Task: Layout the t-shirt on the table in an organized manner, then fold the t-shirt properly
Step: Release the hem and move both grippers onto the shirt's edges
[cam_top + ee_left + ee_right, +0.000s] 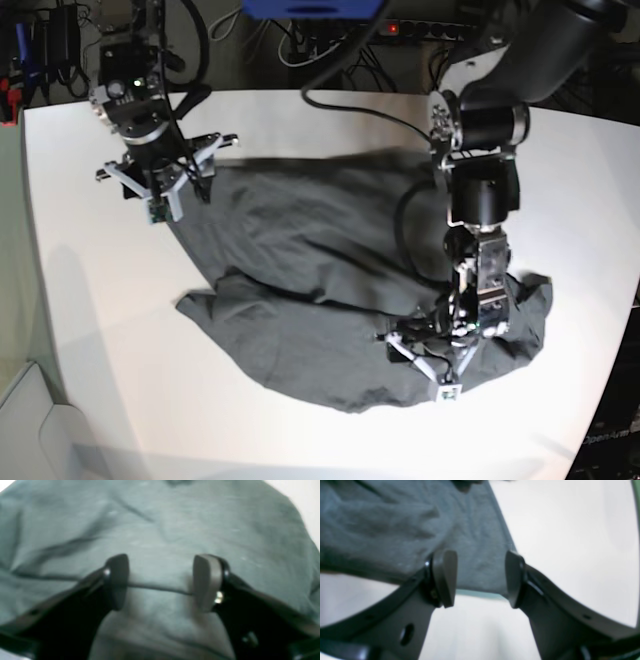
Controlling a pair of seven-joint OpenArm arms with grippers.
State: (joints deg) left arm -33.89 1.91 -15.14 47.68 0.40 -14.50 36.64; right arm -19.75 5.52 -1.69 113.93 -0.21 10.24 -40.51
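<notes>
— Table [90,330]: white, edges cut off. T-shirt [300,290]: dark grey, crumpled mid-table, collar and sleeves hard to make out.

— Grippers?

— Left gripper [160,582]: low over cloth, jaws apart, fold between them, grip unclear. Right gripper [481,577]: parted at shirt's corner, clamping nothing. Cables [290,45] behind.

The table [90,330] is a broad white matte top that fills most of the base view, with a rounded corner at the near left. Directly on it lies the t-shirt [300,260], dark grey and wrinkled, spread loosely rather than flat, running from the far left toward the near right. Its edges are uneven and creased. White surface shows on all sides of the cloth.
</notes>
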